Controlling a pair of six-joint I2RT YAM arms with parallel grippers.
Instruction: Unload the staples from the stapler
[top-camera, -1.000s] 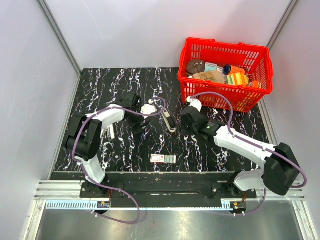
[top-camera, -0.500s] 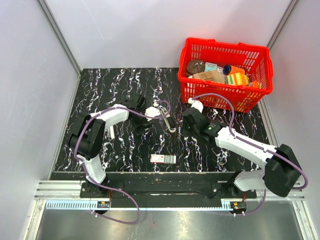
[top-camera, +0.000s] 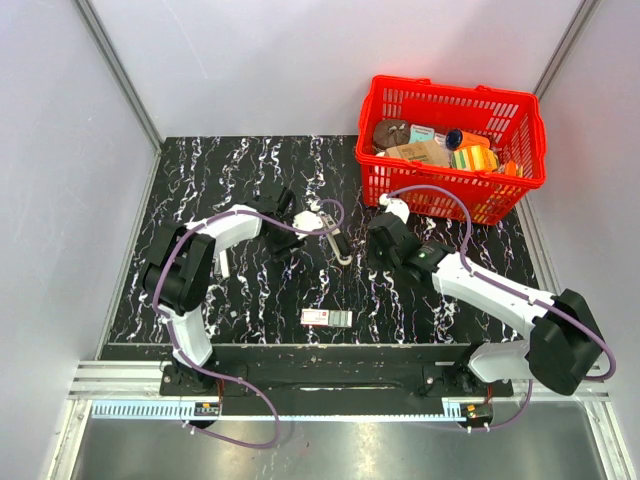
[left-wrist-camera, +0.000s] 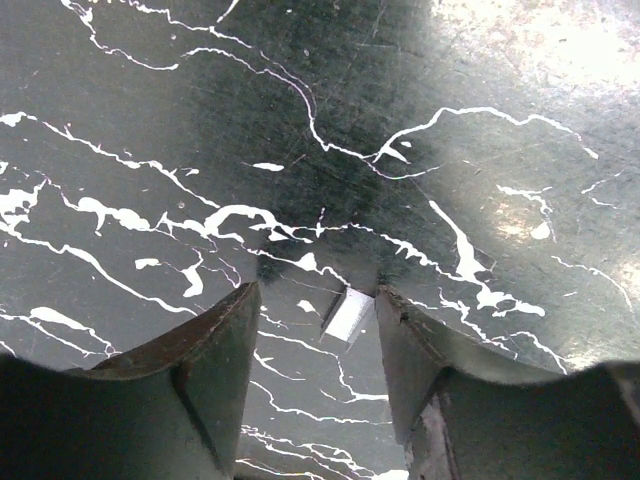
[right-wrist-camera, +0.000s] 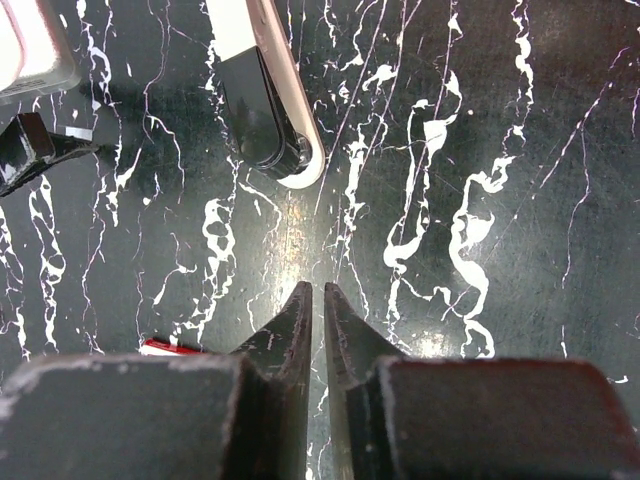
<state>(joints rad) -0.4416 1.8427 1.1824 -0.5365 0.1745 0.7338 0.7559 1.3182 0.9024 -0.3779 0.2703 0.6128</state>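
The small white stapler (top-camera: 337, 243) lies on the black marble table between my two grippers. Its hinged end, white with a dark inner part, shows at the top of the right wrist view (right-wrist-camera: 270, 120). My left gripper (top-camera: 288, 232) is just left of it, pointing down at the table. In the left wrist view this gripper (left-wrist-camera: 318, 300) is open, and a short silver strip of staples (left-wrist-camera: 347, 315) lies on the table between its fingertips, not held. My right gripper (top-camera: 372, 262) is just right of the stapler. It (right-wrist-camera: 313, 290) is shut and empty, a little short of the stapler's end.
A small flat red-and-green box (top-camera: 327, 318) lies near the table's front edge; its red corner shows in the right wrist view (right-wrist-camera: 170, 347). A red basket (top-camera: 520, 190) with several items stands at the back right. Purple cables loop over both arms.
My left gripper has shifted a little to the right, closer to the stapler. The right arm has barely moved. The stapler stays where it was.
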